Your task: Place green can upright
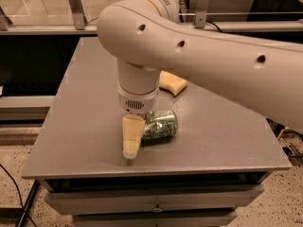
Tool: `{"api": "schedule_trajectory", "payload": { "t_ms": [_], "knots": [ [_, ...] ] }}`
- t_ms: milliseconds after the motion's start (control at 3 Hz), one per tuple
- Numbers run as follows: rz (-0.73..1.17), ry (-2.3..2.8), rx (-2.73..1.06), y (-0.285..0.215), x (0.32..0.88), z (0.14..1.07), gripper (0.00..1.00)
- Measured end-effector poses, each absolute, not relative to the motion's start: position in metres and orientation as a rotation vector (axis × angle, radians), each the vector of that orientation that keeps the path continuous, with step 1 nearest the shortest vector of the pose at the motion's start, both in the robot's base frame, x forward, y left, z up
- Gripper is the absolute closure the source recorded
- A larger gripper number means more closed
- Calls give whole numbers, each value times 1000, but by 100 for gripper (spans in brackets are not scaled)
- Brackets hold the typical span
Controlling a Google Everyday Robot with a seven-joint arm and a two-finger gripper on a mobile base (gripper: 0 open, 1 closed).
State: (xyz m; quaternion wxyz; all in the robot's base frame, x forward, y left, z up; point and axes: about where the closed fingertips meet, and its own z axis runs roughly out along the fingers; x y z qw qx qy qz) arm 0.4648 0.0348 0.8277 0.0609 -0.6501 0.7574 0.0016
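Lying on its side, the green can (160, 124) is resting near the front of the grey table (85, 126). The gripper (134, 143) is pointing down at one end of the can, touching it; whether it is gripping, cannot tell.

Robotics lab or test bay, not a home. Plain grey worktable (80, 126) with shallow metal drawers (156, 205) under its front edge. Speckled terrazzo floor (279, 207), with a loose black cable (10, 178) lying on it by the table's front left corner. Beyond the far edge stand metal frame posts (75, 6) with clear panels (38, 4) between them, like a safety screen. A big white robot arm (213, 65) reaches in over the right edge. Its gripper (136, 143) hangs low near the front edge, left of centre.
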Motion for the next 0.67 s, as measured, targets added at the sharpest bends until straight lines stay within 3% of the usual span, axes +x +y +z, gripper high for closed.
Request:
{"api": "schedule_trajectory", "payload": {
  "t_ms": [667],
  "knots": [
    [-24, 2101, -2116, 29, 451, 830, 2]
  ]
}}
